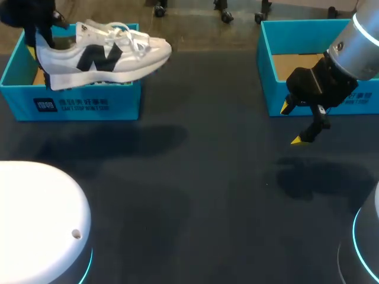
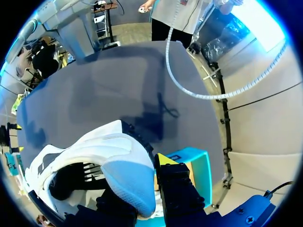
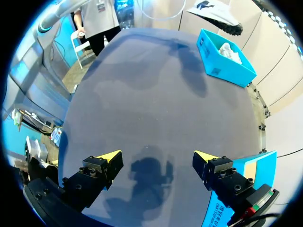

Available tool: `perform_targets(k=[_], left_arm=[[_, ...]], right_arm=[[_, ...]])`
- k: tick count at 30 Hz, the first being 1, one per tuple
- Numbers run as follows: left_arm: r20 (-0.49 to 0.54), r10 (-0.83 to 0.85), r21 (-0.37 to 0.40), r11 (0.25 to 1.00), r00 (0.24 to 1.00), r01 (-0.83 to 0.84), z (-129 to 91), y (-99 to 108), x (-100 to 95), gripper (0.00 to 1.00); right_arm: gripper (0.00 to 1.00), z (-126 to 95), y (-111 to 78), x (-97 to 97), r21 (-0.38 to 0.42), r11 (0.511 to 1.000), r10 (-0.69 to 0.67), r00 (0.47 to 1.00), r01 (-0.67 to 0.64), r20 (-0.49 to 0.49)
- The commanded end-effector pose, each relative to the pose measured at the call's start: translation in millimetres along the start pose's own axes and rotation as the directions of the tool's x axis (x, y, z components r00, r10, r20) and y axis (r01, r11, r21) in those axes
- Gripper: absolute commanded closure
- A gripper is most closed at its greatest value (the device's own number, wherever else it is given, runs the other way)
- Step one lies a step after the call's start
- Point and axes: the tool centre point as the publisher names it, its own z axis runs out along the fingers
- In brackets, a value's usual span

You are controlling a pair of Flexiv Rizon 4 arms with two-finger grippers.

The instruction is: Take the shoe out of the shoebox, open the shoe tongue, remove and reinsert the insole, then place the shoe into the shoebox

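Observation:
A white shoe (image 1: pixel 103 56) with a black letter on its side hangs tilted above the blue shoebox (image 1: pixel 83 103) at the table's far left. My left gripper (image 1: pixel 41 42) is shut on the shoe's heel. In the left wrist view the heel (image 2: pixel 125 177) fills the space between the fingers, and one yellow tip (image 2: pixel 165 159) shows beside it. My right gripper (image 1: pixel 292 123) hovers open over the table at the right, with nothing between its fingers (image 3: pixel 157 158). From there the shoe (image 3: pixel 218 16) and shoebox (image 3: pixel 225 59) show far ahead.
A second blue box (image 1: pixel 284 65), with a brown cardboard floor, stands at the far right just behind my right gripper, and shows close beside one finger (image 3: pixel 246 189). White paper lies inside the left shoebox (image 3: pixel 227 49). The dark table (image 1: pixel 195 177) lies between the boxes.

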Motion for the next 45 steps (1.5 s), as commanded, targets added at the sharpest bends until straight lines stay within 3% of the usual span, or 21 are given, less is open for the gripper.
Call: perform_targets(k=[1, 20, 38, 45], left_arm=[[-0.014, -0.008, -0.048, 0.999, 1.0, 0.007, 2, -16, -15.2, 1.0], [0.063, 0.002, -0.018, 1.0, 0.998, -0.001, 14, -78, -107.3, 1.0], [0.113, 0.108, 0.0, 0.994, 0.988, -0.108, 32, -106, -195.4, 1.0], [0.125, 0.15, -0.045, 0.988, 0.981, -0.146, 44, -106, -212.8, 1.0]], right_arm=[[0.0, 1, 0.1, 0.1, 0.002, 1.0, 0.0, 1.0, 0.0, 0.001], [0.0, 1, 0.1, 0.1, 0.002, 1.0, 0.0, 1.0, 0.0, 0.001], [0.0, 1, 0.1, 0.1, 0.002, 1.0, 0.0, 1.0, 0.0, 0.001], [0.0, 1, 0.1, 0.1, 0.002, 1.0, 0.0, 1.0, 0.0, 0.001]])
